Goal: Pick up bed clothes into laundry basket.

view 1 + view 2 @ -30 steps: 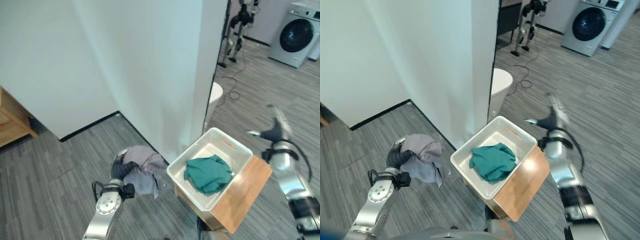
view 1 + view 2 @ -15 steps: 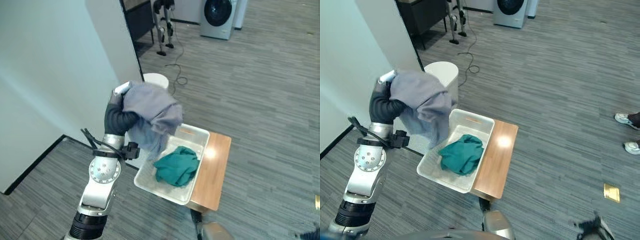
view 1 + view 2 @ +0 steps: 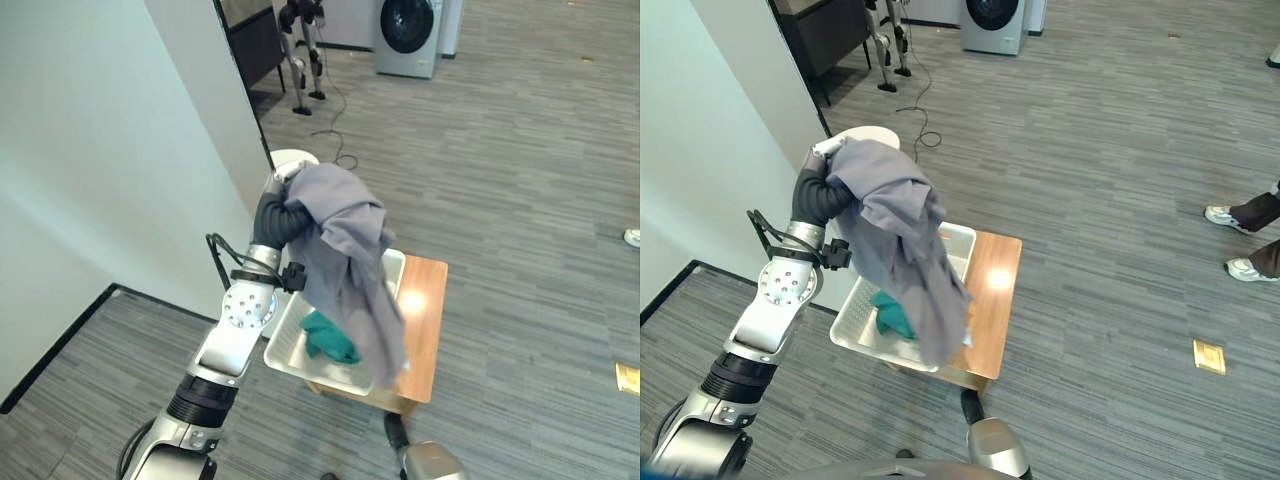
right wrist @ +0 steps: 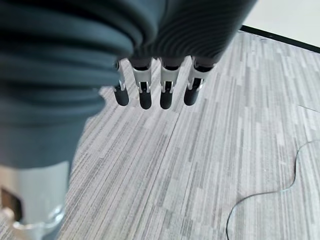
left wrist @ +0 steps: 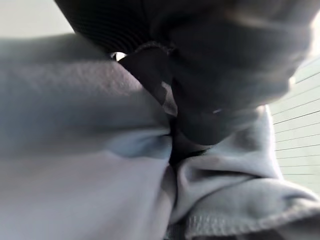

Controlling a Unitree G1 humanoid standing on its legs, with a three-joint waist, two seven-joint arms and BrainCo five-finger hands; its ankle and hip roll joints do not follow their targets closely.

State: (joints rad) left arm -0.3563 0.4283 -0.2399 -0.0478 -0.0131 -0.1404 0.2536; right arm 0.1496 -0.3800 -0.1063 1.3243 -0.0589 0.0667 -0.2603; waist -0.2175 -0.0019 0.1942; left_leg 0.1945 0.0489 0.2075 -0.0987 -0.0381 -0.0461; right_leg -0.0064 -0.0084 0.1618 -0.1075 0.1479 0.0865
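Observation:
My left hand (image 3: 279, 217) is raised above the white laundry basket (image 3: 287, 345) and is shut on a grey garment (image 3: 345, 245). The garment drapes over the hand and hangs in a long fold down across the basket's front. In the left wrist view the grey cloth (image 5: 85, 150) is bunched tight against the dark hand cover. A green cloth (image 3: 326, 338) lies in the basket, partly hidden by the grey one. My right hand (image 4: 167, 92) hangs over bare floor, its fingers straight and holding nothing.
The basket sits on a low wooden table (image 3: 425, 305). A white wall (image 3: 110, 150) stands on the left, with a round white stool (image 3: 297, 158) behind my hand. A washing machine (image 3: 405, 25) stands at the back. A person's shoes (image 3: 1230, 215) show at the right.
The camera has swung right. My left hand has lifted the grey garment from low beside the wall to above the basket, where it now hangs unfolded. My right arm has dropped out of the eye views.

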